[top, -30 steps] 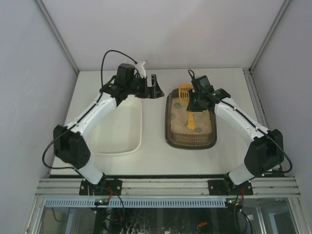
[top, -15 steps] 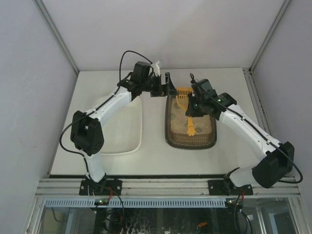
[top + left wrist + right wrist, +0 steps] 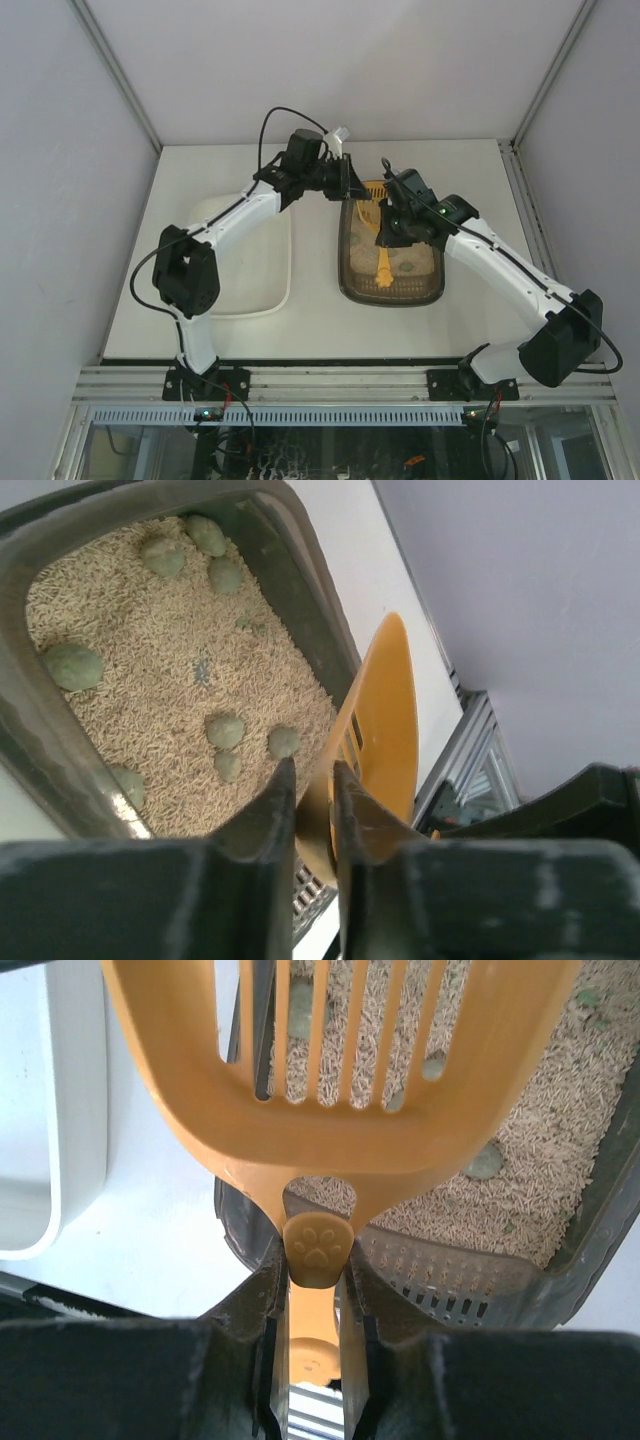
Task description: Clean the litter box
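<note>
Jaws of the right gripper (image 3: 312, 1278) pinch the handle of the yellow scoop (image 3: 330, 1150), its slotted head above the litter box (image 3: 455, 1282), which sits on the tabletop (image 3: 470, 170) beneath them; just beyond, the left gripper (image 3: 312, 795) has its jaws pinching the scoop's edge.

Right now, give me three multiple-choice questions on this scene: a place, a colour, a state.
1. The white tray lies on which side of the litter box? A) the robot's left B) the robot's right C) behind it
2. What colour is the scoop? A) blue B) yellow C) green
3. The right claw is A) open above the litter B) shut on the scoop's handle C) out of view
Answers: A, the top view shows it to the left; B, plainly yellow; B, it pinches the handle.
</note>
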Available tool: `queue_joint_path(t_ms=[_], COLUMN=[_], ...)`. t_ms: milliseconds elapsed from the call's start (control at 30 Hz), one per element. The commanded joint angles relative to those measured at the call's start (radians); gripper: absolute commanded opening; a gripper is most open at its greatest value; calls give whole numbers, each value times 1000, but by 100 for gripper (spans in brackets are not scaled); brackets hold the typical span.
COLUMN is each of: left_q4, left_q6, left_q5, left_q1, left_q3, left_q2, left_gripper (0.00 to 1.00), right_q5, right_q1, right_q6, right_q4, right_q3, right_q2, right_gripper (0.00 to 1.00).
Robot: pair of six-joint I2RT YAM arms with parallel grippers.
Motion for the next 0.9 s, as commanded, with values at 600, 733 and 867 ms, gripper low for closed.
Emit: queue_joint_path(t_ms=[600,733,867], left_q4=[321,322,348], left_q6=[-117,-116,-134], left_q5=[68,34,32], left_q1=[12,12,10], left_q3=[-281,-276,-301], left_q2=[-223,-244,-261], left_gripper=[0,0,0], right_q5=[-385,-508,-566], right_q1=[-78,-126,-130], right_q6=[187,258,306], right_q4=[393,539,633], right_q3=[-436,-530,-552], right_q2=[-436,-498,-504], right_gripper=[72,63,55])
